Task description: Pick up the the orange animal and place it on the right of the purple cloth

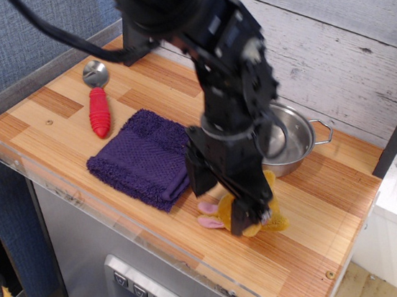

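The orange animal (pixel 274 219), a yellow-orange plush with pink ears, lies on the wooden tabletop just right of the purple cloth (pixel 143 156). The cloth is a dark purple folded towel near the table's front left. My gripper (pixel 220 199) hangs just above and in front of the plush, jaws apart, and is not holding it. Its black fingers (pixel 244 219) hide part of the plush. A small gap of bare wood separates the plush from the cloth's right edge.
A metal pot (pixel 291 140) with side handles stands behind the plush, by the back wall. A red-handled metal spoon (pixel 99 111) lies left of the cloth. The table's front edge (pixel 171 250) has a clear plastic lip.
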You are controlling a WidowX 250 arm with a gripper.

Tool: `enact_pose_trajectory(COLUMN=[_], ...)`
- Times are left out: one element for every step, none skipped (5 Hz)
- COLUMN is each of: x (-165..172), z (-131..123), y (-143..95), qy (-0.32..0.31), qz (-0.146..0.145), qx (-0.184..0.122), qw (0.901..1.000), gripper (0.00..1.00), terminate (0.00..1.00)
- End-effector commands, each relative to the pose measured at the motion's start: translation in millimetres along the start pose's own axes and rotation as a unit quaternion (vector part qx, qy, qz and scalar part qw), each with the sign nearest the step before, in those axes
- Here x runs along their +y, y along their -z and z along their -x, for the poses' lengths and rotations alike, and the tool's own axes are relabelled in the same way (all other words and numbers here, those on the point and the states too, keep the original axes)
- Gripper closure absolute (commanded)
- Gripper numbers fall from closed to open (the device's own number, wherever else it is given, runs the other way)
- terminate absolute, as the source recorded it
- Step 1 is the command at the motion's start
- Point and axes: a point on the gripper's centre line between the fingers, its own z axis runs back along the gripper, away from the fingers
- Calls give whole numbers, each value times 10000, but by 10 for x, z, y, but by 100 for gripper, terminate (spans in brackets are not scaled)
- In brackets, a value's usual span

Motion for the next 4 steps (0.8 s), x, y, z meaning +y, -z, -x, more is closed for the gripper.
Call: enact_pose_trajectory(x=[-18,75,177,177], z=[-131,-68,29,29], y=[-692,-930,-1119,-1119], qy=[47,-43,-165,-165], qz=[40,-43,-134,-134], qx=[-920,-1069,-1147,-1147], qw=[9957,9942,9932,9932], gripper=[0,0,0,0], terminate=[0,0,0,0])
